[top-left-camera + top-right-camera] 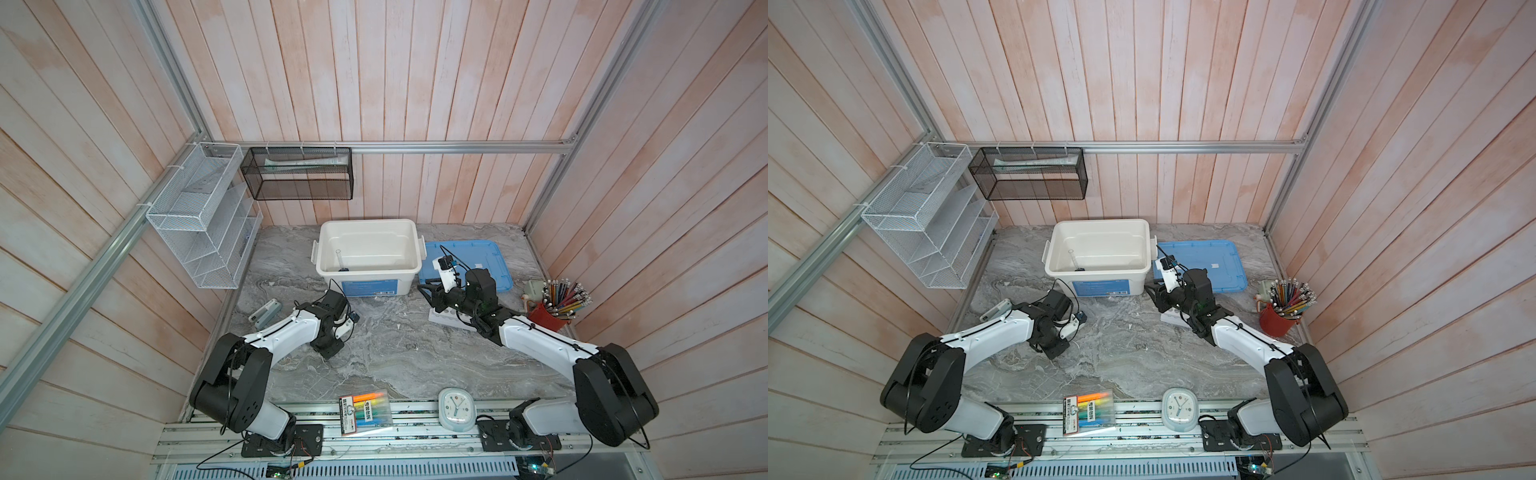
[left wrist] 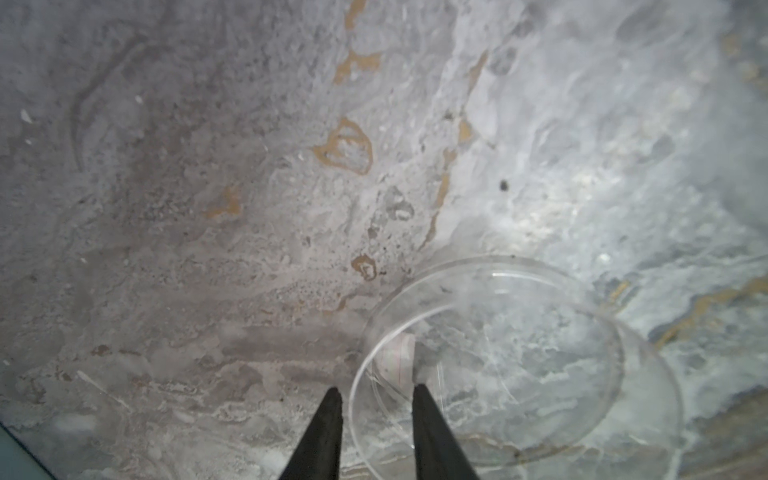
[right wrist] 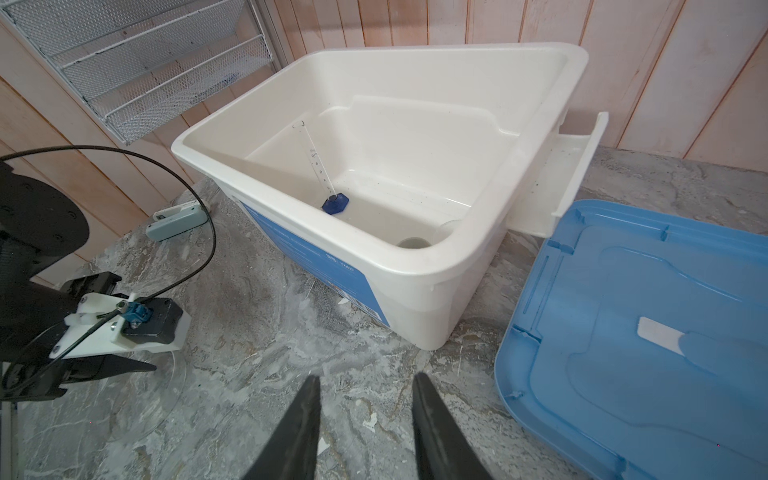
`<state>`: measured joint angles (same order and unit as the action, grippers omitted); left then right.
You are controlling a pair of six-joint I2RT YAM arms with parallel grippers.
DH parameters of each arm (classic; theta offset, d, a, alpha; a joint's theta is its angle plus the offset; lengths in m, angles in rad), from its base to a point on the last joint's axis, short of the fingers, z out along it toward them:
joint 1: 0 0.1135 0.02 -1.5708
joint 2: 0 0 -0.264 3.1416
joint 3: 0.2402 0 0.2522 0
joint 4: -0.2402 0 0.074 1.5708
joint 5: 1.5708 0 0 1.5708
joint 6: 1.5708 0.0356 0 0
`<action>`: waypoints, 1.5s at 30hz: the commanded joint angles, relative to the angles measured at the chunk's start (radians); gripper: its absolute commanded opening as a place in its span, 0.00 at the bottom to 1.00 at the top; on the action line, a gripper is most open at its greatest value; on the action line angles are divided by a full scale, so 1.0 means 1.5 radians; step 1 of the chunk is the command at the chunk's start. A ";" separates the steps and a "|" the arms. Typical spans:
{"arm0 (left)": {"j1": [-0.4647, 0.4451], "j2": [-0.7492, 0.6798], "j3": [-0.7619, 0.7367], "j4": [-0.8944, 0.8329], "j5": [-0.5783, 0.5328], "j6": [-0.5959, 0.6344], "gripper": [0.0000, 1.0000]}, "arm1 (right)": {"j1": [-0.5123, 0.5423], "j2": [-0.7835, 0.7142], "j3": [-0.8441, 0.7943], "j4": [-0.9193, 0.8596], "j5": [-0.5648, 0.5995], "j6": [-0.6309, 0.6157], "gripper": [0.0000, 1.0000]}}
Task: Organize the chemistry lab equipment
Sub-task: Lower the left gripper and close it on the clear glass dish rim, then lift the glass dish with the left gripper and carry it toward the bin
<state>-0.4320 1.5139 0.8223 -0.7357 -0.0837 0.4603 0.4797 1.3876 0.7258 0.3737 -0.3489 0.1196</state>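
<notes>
A clear round dish lies flat on the marble table. My left gripper is open astride its near rim, with one finger inside the dish and one outside. The right wrist view shows the dish under that gripper. A blue-based cylinder leans inside the white bin, and a small round item sits in the bin's near corner. The white rack is partly hidden under my right arm. My right gripper hangs open and empty over bare table in front of the bin.
A blue lid lies right of the bin. A red cup of pencils stands at the right edge. A clock and a marker pack lie at the front. A grey stapler-like item and wire shelves are on the left.
</notes>
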 commanded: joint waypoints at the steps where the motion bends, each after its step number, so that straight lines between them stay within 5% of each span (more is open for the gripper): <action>1: 0.003 0.009 0.019 0.008 0.001 0.000 0.29 | -0.002 -0.001 0.022 0.007 -0.011 -0.005 0.38; 12: 0.003 0.004 0.019 0.010 0.019 -0.007 0.15 | -0.001 -0.032 0.035 -0.010 -0.008 -0.004 0.38; 31: -0.005 0.008 0.029 0.013 0.007 -0.015 0.04 | -0.003 -0.111 0.050 -0.034 0.033 -0.035 0.38; 45: -0.011 -0.078 0.217 -0.113 0.073 -0.066 0.00 | -0.003 -0.126 0.040 -0.045 0.046 -0.040 0.38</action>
<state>-0.4393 1.4433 1.0847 -0.8471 -0.0387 0.3962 0.4770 1.2186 0.7918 0.3202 -0.2947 0.0738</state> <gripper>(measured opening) 0.045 0.379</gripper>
